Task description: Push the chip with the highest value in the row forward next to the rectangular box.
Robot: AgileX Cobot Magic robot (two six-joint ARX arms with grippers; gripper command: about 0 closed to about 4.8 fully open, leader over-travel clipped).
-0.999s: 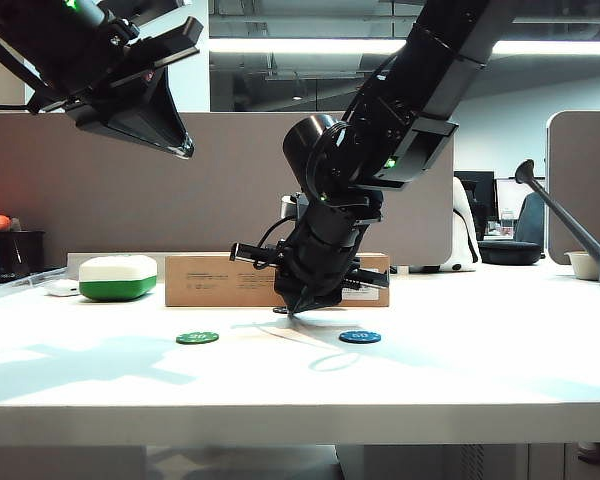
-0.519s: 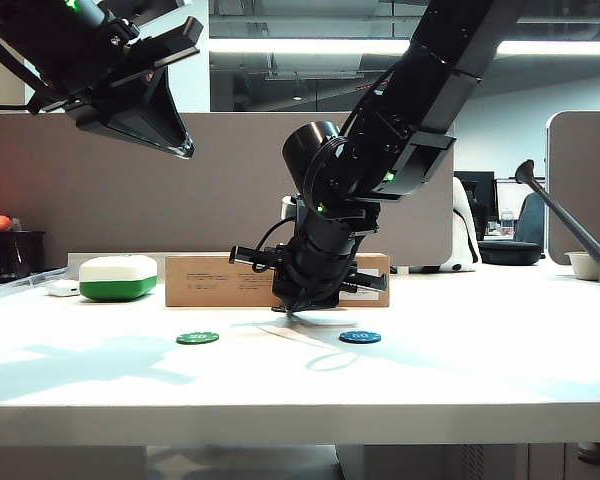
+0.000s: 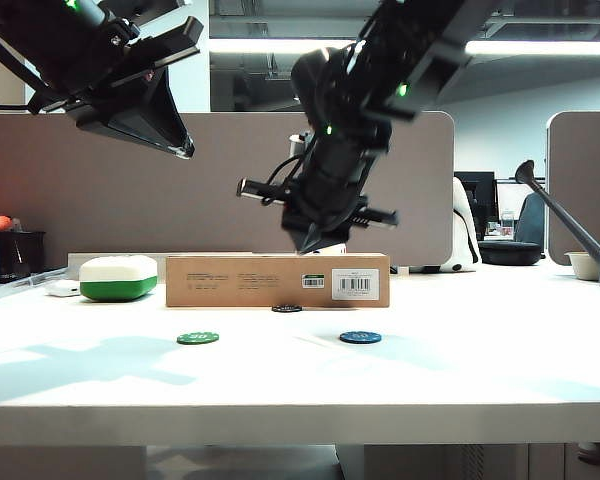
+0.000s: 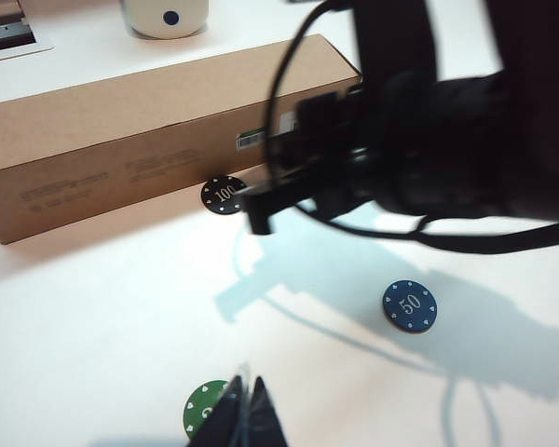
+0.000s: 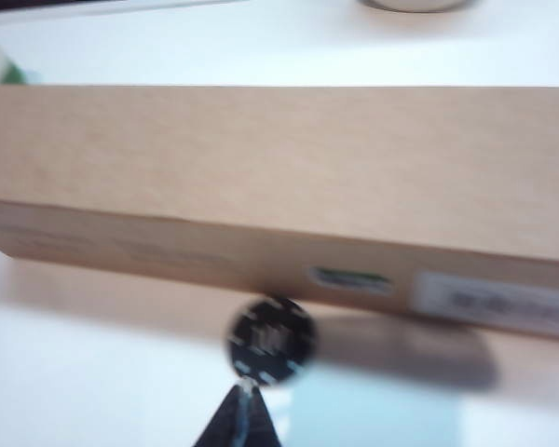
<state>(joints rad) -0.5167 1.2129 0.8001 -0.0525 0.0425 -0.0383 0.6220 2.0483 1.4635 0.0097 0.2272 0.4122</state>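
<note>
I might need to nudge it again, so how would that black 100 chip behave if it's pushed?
The black 100 chip lies flat on the smooth white table, so it would probably slide, not roll or tip. It looks thin and rigid, likely light. It sits beside the rectangular box, which should stop it.

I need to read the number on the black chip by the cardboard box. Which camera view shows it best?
The left wrist view: the small round black poker chip shows a sharp white "100" beside the long brown cardboard box. In the right wrist view it is blurred; in the exterior view it is a thin edge-on sliver.
</note>
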